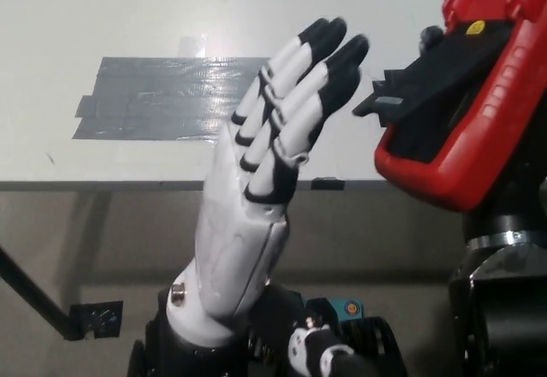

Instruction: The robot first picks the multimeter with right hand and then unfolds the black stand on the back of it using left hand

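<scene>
One multimeter (479, 95), red-cased, up off the surface (102, 18) at the picture's right, above the surface's near right corner region, tilted with its back toward the camera. One black stand (432, 82) on that back, swung partly away from the case, its free end pointing toward the middle of the picture. Yellow round mark near the top of the case. Right hand (504, 197) mostly hidden behind and under the red case; only dark wrist and arm parts showing beneath it, carrying the multimeter, finger shape impossible to tell.

One white left hand (256, 189) raised in the middle, palm side turned toward the multimeter, fingers (329, 52) straight, close together and holding nothing. Black fingertips just beside the stand's free end, a narrow gap showing between them; no contact visible.

No containers in view. One patch of grey tape (162, 99), several overlapping strips, flat on the white surface toward its near edge, left of the raised hand and partly covered by it. One bright light reflection near the far edge. One dark table leg below the near edge at lower left, over the floor.
</scene>
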Available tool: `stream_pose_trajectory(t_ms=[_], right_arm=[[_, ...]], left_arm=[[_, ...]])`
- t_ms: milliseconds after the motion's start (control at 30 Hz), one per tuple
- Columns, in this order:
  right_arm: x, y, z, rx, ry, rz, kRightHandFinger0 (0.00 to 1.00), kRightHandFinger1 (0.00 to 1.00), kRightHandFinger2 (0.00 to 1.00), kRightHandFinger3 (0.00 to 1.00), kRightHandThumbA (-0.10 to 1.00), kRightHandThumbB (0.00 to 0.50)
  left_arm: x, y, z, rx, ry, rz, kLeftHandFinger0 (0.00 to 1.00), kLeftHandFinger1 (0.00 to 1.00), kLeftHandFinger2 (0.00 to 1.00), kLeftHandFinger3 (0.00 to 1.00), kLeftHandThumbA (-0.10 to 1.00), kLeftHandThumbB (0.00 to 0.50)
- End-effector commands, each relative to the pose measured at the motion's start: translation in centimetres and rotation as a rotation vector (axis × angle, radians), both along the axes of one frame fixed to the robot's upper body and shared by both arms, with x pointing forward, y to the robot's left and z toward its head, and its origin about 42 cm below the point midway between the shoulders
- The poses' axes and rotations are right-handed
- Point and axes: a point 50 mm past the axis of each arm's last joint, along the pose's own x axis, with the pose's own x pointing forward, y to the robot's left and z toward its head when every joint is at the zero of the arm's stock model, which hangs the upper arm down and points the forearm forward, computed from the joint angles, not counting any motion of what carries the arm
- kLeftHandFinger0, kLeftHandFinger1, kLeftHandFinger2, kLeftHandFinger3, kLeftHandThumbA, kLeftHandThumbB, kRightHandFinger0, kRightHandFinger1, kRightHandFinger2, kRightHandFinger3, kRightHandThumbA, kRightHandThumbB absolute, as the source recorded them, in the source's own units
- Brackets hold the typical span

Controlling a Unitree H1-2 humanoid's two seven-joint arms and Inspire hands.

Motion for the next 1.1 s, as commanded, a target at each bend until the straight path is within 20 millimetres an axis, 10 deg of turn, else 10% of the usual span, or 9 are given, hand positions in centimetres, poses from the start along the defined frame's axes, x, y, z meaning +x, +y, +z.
stream_pose_trajectory(t_ms=[0, 1067], right_arm=[[-0.5, 0.9, 1.3, -0.019, -0.095, -0.008, 0.0, 0.42, 0.75, 1.0, -0.1, 0.037], [-0.6, -0.3, 3.6, 0.123, -0.134, -0.019, 0.0, 0.41, 0.8, 1.0, -0.1, 0.015]], left_arm=[[0.4, -0.5, 0.8, 0.122, 0.054, 0.0, 1.0, 1.0, 1.0, 1.0, 1.0, 0.282], [-1.0, -0.5, -5.0, 0.136, 0.247, -0.042, 1.0, 1.0, 1.0, 1.0, 1.0, 0.279]])
